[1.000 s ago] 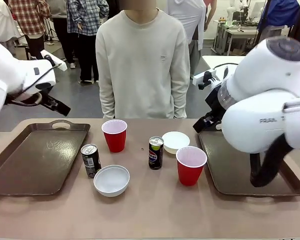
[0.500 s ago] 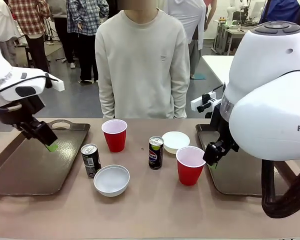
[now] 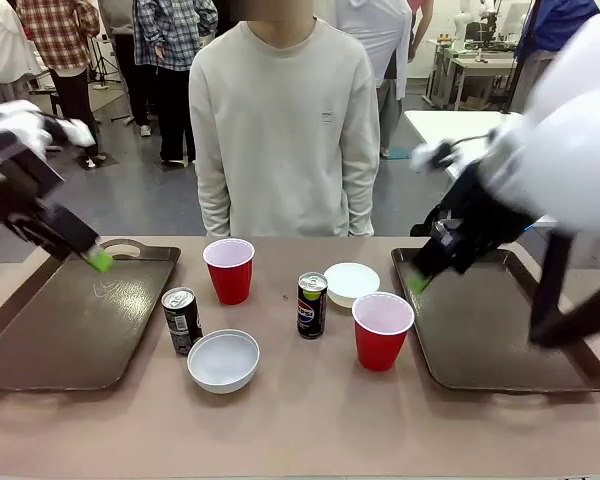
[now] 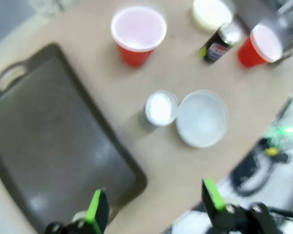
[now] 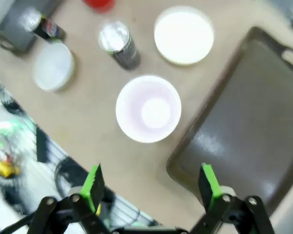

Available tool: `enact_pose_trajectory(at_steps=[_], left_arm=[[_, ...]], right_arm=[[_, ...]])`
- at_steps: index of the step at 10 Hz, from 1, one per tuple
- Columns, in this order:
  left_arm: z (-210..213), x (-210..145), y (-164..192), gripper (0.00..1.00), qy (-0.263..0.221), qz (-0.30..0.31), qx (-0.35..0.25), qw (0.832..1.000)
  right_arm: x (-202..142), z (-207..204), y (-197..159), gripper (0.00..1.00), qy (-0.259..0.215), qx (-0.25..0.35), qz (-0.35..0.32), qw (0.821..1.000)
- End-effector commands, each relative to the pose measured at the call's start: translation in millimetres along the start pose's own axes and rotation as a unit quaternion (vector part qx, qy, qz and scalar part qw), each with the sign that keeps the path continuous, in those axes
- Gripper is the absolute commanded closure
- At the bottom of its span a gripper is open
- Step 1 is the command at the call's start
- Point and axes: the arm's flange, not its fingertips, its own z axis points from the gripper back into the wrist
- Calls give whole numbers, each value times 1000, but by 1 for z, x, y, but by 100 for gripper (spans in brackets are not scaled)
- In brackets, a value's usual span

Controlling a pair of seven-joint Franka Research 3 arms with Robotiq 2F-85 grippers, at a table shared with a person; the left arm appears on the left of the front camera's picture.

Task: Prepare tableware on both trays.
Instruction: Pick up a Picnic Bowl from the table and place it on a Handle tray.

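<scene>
Two brown trays lie at the table's ends, the left tray (image 3: 60,330) (image 4: 44,146) and the right tray (image 3: 500,345) (image 5: 256,112), both bare. Between them stand two red cups (image 3: 229,270) (image 3: 382,330), two black cans (image 3: 182,320) (image 3: 311,305) and two white bowls (image 3: 223,360) (image 3: 351,283). My left gripper (image 3: 98,260) (image 4: 154,207) hangs open above the left tray's near-right corner, holding nothing. High over the nearer red cup (image 5: 148,108), my right gripper (image 3: 417,283) (image 5: 150,185) is open and holds nothing. A can (image 5: 119,44) and a bowl (image 5: 184,34) lie beyond that cup.
A person in a cream sweater (image 3: 285,130) stands at the far edge of the table with hands out of sight. Bare tabletop (image 3: 310,420) runs along the near edge. Cables and floor clutter (image 5: 19,146) show below the table edge.
Both arms have swung. The left gripper rose and shifted toward the table's near side. The right gripper lifted slightly beside the right tray's near-left corner, and its arm drew back to the right.
</scene>
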Motion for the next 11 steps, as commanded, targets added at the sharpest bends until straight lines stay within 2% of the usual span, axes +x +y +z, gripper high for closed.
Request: enact_pose_trajectory(at_steps=[1, 2, 3, 4, 5, 8, 11], left_arm=[[21, -11, 45, 0, -76, 31, -183, 980], [24, -16, 64, 0, -95, 47, -243, 964], [24, -23, 78, 0, -104, 66, -282, 951], [28, -31, 96, 0, -104, 89, -314, 939], [38, -41, 116, 0, -101, 118, -321, 934], [55, -74, 142, 0, -125, 179, -280, 935], [60, -82, 145, 0, -114, 185, -253, 943]], right_arm=[[-69, 24, -65, 0, -162, 249, -85, 951], [-90, 31, -85, 0, -198, 292, -97, 931], [-113, 32, -106, 0, -208, 321, -115, 917], [-127, 30, -119, 0, -205, 340, -129, 909], [-144, 23, -132, 0, -189, 361, -149, 901], [-171, 21, -133, 0, -145, 354, -173, 907], [-176, 20, -125, 0, -113, 335, -192, 915]])
